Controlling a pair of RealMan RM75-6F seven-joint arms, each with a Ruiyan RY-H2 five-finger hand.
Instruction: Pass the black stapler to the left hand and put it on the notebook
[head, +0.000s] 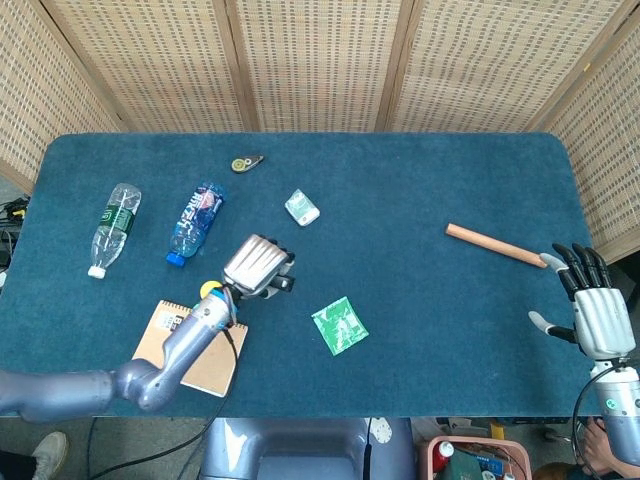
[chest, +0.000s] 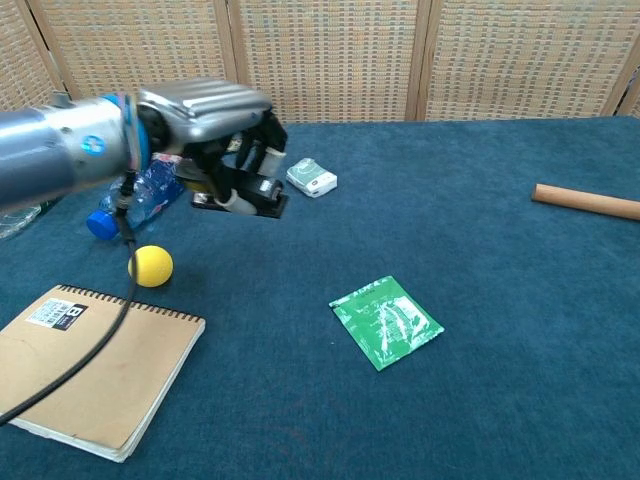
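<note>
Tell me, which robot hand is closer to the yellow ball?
Left. The left hand hovers just beside the yellow ball, holding the black stapler; the right hand is far across the table.

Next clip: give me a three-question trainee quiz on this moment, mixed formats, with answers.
1. True or false: the left robot hand holds the black stapler above the table.
2. What lies nearest the notebook? A) yellow ball B) wooden stick C) green packet
3. Fill in: the right robot hand is ____ and holds nothing.

Key: 1 true; 2 A; 3 open
</note>
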